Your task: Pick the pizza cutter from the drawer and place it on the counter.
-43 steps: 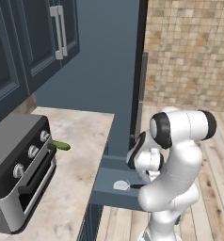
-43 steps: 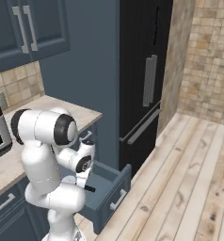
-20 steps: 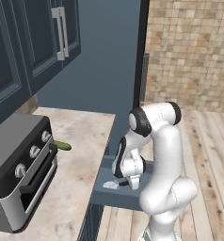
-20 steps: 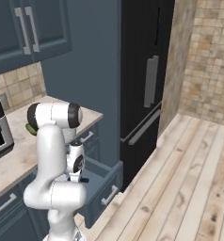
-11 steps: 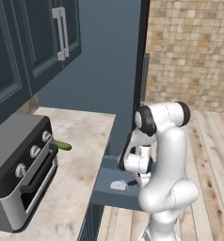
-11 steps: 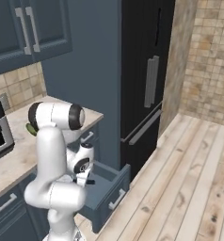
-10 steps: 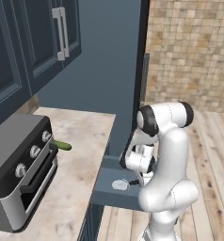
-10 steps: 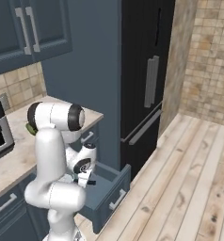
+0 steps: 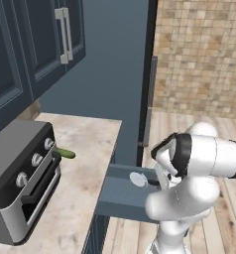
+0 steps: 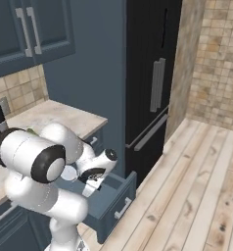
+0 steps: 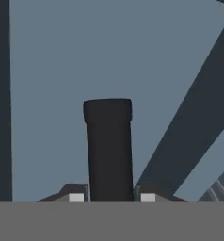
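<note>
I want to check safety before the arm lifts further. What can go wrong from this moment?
1. The fingers flank only the cutter's thin black handle, so the pizza cutter may swing or slip during the lift.
2. The cutter is held off the floor of the open drawer; a sideways move could catch the wheel on the drawer wall.
3. On the counter, the toaster oven and green vegetable limit free space.

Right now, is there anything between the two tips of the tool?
Yes. In the hand view the black handle of the pizza cutter stands between the tool's two tips, over the drawer floor.
</note>
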Controlling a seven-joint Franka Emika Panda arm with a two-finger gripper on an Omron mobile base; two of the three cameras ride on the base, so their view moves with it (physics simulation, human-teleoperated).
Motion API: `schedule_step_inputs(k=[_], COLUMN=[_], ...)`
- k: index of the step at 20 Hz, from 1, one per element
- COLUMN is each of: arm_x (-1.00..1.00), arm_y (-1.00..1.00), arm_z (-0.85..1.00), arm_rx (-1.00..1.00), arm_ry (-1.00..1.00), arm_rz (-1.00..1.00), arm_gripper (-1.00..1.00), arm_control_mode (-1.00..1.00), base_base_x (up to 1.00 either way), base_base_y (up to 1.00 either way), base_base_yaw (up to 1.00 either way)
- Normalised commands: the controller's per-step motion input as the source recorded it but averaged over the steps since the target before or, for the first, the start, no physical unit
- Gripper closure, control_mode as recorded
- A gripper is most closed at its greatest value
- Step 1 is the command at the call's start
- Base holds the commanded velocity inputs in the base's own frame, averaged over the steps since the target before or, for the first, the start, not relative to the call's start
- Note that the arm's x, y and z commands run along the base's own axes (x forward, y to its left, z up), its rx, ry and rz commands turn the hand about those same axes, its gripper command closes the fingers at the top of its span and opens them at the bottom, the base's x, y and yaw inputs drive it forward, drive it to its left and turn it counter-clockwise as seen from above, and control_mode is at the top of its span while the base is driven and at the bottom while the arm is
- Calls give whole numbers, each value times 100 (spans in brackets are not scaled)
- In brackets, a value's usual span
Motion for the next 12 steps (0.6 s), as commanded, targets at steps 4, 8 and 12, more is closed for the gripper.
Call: schedule_step_inputs(k=[4, 8, 12], arm_x=[23, 68, 81], arm_y=[7, 16, 53], arm_z=[100, 100, 94], arm_rx=[9, 10, 3], arm_ry=[3, -1, -8], arm_rz=[-1, 0, 0], arm_gripper=[100, 100, 100], arm_control_mode=[-100, -100, -100], base_base_x=[0, 0, 0], base_base_y=[0, 0, 0], base_base_yaw=[0, 0, 0])
